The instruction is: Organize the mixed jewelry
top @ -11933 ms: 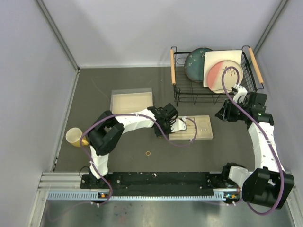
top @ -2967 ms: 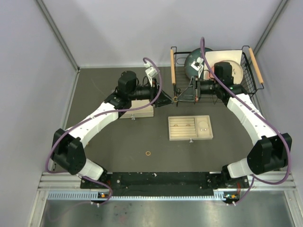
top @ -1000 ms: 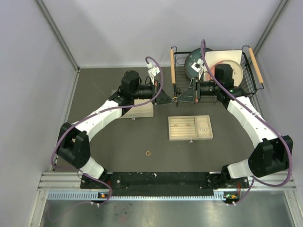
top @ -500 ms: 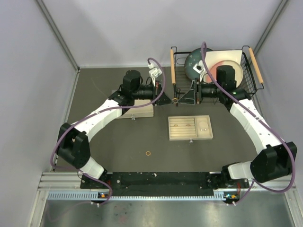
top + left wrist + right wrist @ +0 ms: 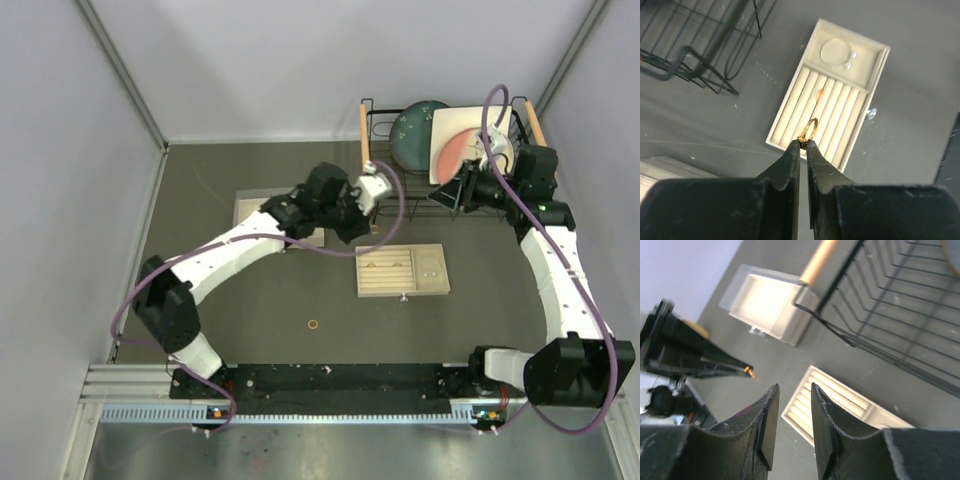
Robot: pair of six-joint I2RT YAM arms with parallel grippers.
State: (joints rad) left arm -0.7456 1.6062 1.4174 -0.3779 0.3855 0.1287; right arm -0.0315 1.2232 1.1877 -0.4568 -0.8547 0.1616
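1. Both arms are parting from the front corner of the wire rack [image 5: 364, 135], where their grippers were meeting half a second ago.
2. The right arm [image 5: 555, 270] is drawing back, its wrist now sitting high over the rack's right half and its forearm running straight up the table's right side.
3. The left arm [image 5: 250, 240] is reaching in a long arc from its base across the table, with the wrist tipping down toward the beige tray [image 5: 840, 125].
4. The left gripper [image 5: 802, 142] is clenching a gold ring [image 5: 810, 131] at the very tips of its jaws. The ring is standing on edge and showing against the tray's slotted rows. Its height above them cannot be judged.
5. The right gripper [image 5: 793, 389] is holding its jaws apart, with nothing between them.
6. A silver hoop [image 5: 836, 51] is lying in the tray's end compartment, and a small amber ring [image 5: 821, 92] is sitting in one slot.
7. A loose ring [image 5: 314, 324] is lying on the table in front of the tray, well apart from it.
8. The left arm is covering much of the pale box [image 5: 767, 305] in the top view, where its dark fingertips are hard to make out.
9. A small glinting knob [image 5: 871, 113] is fixed to the tray's long front edge.
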